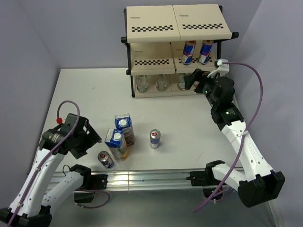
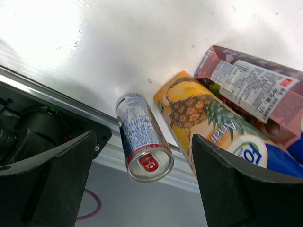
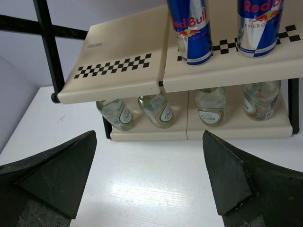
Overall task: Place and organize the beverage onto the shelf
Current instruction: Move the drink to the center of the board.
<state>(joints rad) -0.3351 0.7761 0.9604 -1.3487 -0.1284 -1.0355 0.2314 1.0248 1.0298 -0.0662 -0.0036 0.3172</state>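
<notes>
Left gripper [image 2: 143, 142], jaws apart, near a can [image 1: 105, 159] at the table's [image 1: 189, 123] 7 o'clock; right gripper [image 3: 149, 137], jaws wide, faces the shelf [image 3: 118, 71] at 1 o'clock.

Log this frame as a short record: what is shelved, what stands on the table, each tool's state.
shelf middle tier: two cans, right half
shelf bottom tier: four bottles
table: purple carton, yellow carton, two loose cans, all upright
left tool: open, empty, by the front loose can
right tool: open, empty, facing the shelf
</notes>
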